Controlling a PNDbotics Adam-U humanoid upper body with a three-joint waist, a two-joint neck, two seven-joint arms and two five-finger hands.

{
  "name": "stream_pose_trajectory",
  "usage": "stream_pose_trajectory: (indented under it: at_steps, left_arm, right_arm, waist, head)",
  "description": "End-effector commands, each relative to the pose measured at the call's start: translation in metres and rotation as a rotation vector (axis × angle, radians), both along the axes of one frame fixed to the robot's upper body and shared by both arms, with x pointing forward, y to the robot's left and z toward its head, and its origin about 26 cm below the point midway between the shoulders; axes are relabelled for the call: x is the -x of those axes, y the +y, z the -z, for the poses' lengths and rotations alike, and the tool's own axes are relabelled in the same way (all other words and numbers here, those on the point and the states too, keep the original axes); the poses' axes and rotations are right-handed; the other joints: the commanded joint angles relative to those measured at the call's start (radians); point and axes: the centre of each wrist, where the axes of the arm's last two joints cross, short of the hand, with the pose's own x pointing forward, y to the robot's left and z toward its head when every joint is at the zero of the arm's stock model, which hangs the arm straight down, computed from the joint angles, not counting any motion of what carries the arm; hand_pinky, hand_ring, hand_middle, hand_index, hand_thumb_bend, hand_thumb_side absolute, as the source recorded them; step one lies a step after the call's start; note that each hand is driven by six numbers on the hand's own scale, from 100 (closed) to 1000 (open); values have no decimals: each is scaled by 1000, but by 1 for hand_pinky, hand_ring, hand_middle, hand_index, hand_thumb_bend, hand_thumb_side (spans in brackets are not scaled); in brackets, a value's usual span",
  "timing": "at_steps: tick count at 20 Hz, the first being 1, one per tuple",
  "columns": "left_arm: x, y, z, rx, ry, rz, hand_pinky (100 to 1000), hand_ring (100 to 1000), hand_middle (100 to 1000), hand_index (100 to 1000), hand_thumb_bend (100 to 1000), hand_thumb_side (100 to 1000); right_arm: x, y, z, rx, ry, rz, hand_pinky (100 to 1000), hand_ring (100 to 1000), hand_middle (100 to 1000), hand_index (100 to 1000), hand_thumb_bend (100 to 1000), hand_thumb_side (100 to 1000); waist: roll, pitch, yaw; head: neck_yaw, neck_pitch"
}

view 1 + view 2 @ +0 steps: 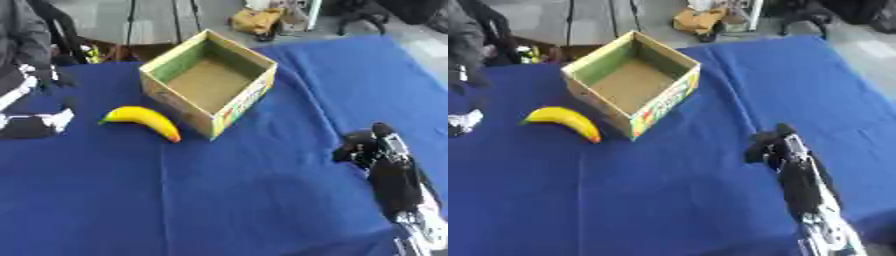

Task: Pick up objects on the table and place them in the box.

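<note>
The box (pixel 210 82) is sitting open and empty on the blue cloth (pixel 219 200), and the banana (pixel 143 121) is lying just beside the box's near-left wall, its dark tip almost at the box's front corner, its curve bowing toward the box. That banana is the only loose thing showing, so picking it up looks like the step in hand, and nothing is started on it yet. The right hand (pixel 773 146) is hovering well to the right of the box and nearer the robot, dark fingers bunched, and nothing is showing in it; whether the fingers are curled shut or just relaxed I cannot tell from here. To do this well, I'd say the arm nearer the banana should be doing the reaching, since from the right the box is standing in the way. The hand should be coming down over the middle of the banana, fingers spread across its width, closing around the thick part rather than the tapering ends, then lifting clear above the box's rim before moving over the opening. On the far left of the box some black and white shapes are showing at the picture's edge; I cannot say whether they are the left hand.
</note>
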Motion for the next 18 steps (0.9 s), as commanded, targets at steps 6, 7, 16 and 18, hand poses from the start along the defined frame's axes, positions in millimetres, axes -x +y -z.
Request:
stream_pose_trajectory:
  at_steps: [6,7,16,18]
  left_arm:
    - [3,1,-11,23,-45,16,617,710,658,731,193,277]
    - [3,1,-11,27,-49,16,615,706,653,726,161,236]
    - [2,-1,-15,-47,-71,37,634,706,669,758,451,199]
    - [0,-2,-18,-91,-76,48,651,711,680,776,575,252]
  right_arm:
    - [0,0,-6,14,-25,-11,583,565,481,628,100,934]
    - [0,0,-6,13,-24,-10,583,565,481,628,100,935]
    - [-1,0,-6,14,-19,-14,583,564,481,628,100,936]
    - [-1,0,-5,15,-18,-17,583,564,481,628,100,936]
  waist:
    - [-1,-9,-2]
    - [-1,-10,-4]
    - [2,-11,-2]
    - [2,-11,-4]
  head:
    - [-6,-10]
    - [-6,-9]
    - [-7,-9]
    - [-6,-8]
